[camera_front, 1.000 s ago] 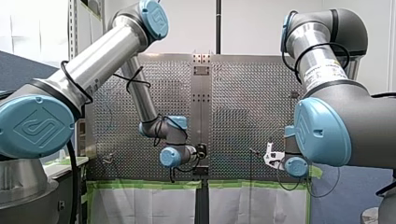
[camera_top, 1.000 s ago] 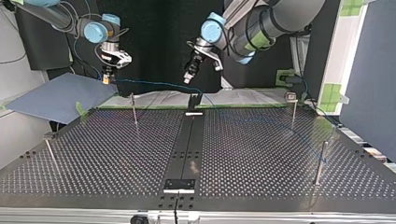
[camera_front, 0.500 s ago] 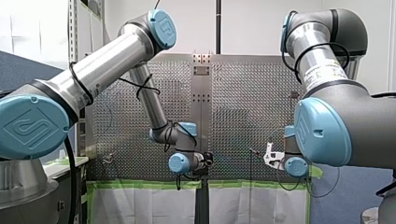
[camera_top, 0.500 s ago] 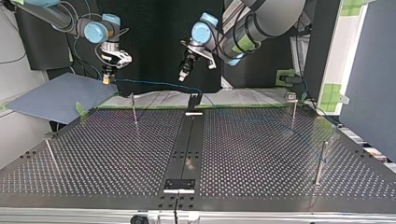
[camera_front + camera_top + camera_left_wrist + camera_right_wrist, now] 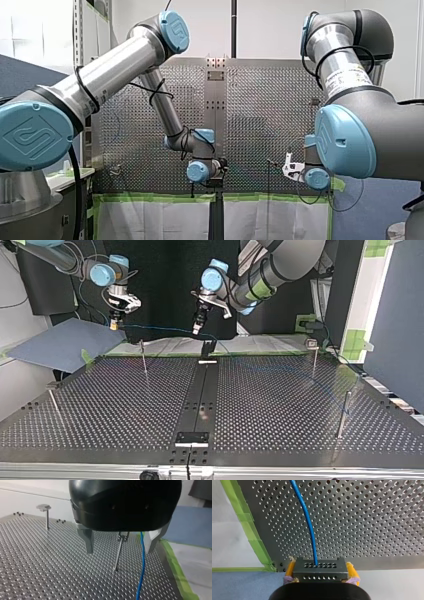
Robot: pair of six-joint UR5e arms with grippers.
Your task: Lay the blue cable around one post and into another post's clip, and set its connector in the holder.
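In the front view, our left gripper hangs low over the middle of the table and our right gripper sits off to one side. We cannot tell either claw's state from here, nor find the cable.

In the top view, the cable runs nearly straight from our right gripper to our left one, then drops past the holder and trails away across the table. With so little slack, a hard pull could drag it against the holder.

In the left wrist view, our fingers stand spread and pinch nothing. The cable hangs between them, close to one finger and well apart from the other. If we close off-centre, it may slip out. Ahead stands a post with a clip on top, and a loose cable could miss that clip.

In the right wrist view, the yellow pads pinch the connector, and the cable leaves it over the table. A tug from our left arm could twist the connector in that grip.
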